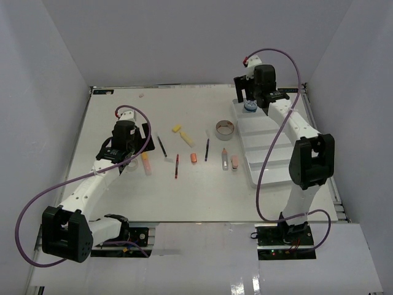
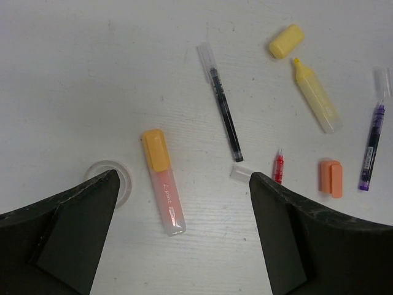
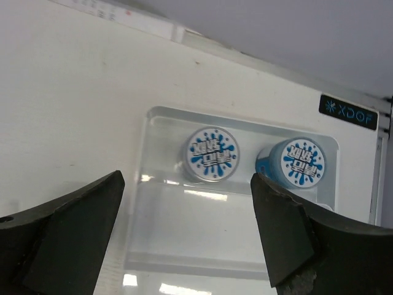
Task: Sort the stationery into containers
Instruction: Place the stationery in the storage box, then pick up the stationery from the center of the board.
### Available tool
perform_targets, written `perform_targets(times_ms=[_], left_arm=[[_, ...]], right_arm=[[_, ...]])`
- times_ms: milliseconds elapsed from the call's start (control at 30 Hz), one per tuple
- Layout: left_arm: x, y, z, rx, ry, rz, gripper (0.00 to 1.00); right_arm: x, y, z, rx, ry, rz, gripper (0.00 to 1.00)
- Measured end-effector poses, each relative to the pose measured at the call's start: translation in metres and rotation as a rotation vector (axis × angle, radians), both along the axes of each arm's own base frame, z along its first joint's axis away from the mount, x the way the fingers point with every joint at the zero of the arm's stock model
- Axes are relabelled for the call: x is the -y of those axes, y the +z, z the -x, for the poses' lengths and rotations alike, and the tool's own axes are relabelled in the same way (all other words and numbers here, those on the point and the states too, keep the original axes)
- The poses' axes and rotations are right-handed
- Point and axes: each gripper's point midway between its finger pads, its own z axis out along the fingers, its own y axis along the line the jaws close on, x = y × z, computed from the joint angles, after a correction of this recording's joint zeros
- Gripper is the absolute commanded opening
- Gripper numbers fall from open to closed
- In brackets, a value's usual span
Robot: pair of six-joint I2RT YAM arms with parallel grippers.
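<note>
Blue-white tubs (image 3: 212, 153) in tray (image 3: 184, 239) — apparently beneath the spread right pincer (image 3: 185, 177).

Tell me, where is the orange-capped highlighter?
On the table's left side, seen in the left wrist view, the orange-capped highlighter lies between the clear tape roll and the black pen.

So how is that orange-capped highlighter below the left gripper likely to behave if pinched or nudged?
The orange-capped highlighter looks like rigid plastic, so it probably stays stiff when pinched. Its body seems flattish, so a nudge likely slides it on the smooth table rather than rolling it. The glossy barrel may slip in the left gripper.
</note>
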Motion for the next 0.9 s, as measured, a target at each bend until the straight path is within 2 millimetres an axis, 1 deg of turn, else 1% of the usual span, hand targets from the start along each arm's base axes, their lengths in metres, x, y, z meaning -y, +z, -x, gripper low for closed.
perform_targets(times_ms=[33,100,133,167,200,233,267,300,333,400,467,533,600,667,767,867,900], left_arm=[[0.0,0.0,0.0,0.0,0.0,0.001,0.98],[0.001,0.0,0.0,0.0,-0.003,0.003,0.98],[0.001,0.0,0.0,-0.001,-0.005,0.005,0.98],[0.001,0.0,0.0,-0.001,-0.004,0.005,0.98],[0.001,0.0,0.0,-0.001,-0.005,0.005,0.98],[0.001,0.0,0.0,-0.001,-0.004,0.005,0.98],[0.001,0.0,0.0,-0.001,-0.004,0.005,0.98],[0.001,0.0,0.0,-0.001,-0.004,0.005,0.98],[0.001,0.0,0.0,-0.001,-0.004,0.005,0.98],[0.001,0.0,0.0,-0.001,-0.004,0.006,0.98],[0.001,0.0,0.0,-0.002,-0.005,0.007,0.98],[0.001,0.0,0.0,-0.001,-0.005,0.007,0.98],[0.001,0.0,0.0,-0.001,-0.006,0.008,0.98],[0.001,0.0,0.0,-0.002,-0.006,0.007,0.98],[0.001,0.0,0.0,-0.001,-0.006,0.008,0.98],[0.001,0.0,0.0,-0.001,-0.006,0.008,0.98],[0.001,0.0,0.0,-0.001,-0.006,0.007,0.98]], right_arm=[[-0.011,0.014,0.01,0.021,0.029,-0.004,0.9],[-0.034,0.031,0.028,0.047,0.086,-0.009,0.9],[-0.047,0.034,0.037,0.053,0.114,-0.01,0.92],[-0.061,0.033,0.047,0.051,0.144,-0.007,0.93],[-0.073,0.026,0.058,0.035,0.17,-0.001,0.95],[-0.083,0.016,0.068,0.012,0.196,0.006,0.99],[-0.095,0.003,0.078,-0.013,0.223,0.012,1.0],[-0.103,-0.013,0.089,-0.05,0.247,0.022,0.95],[-0.108,-0.031,0.1,-0.091,0.267,0.034,0.87],[-0.113,-0.059,0.117,-0.156,0.29,0.053,0.85],[-0.116,-0.081,0.129,-0.208,0.305,0.071,0.82],[-0.119,-0.09,0.133,-0.231,0.316,0.082,0.77],[-0.123,-0.095,0.132,-0.231,0.324,0.087,0.74],[-0.126,-0.1,0.129,-0.226,0.328,0.093,0.72],[-0.127,-0.111,0.124,-0.235,0.332,0.111,0.68],[-0.13,-0.127,0.117,-0.256,0.34,0.132,0.61],[-0.131,-0.132,0.116,-0.262,0.342,0.137,0.56]])
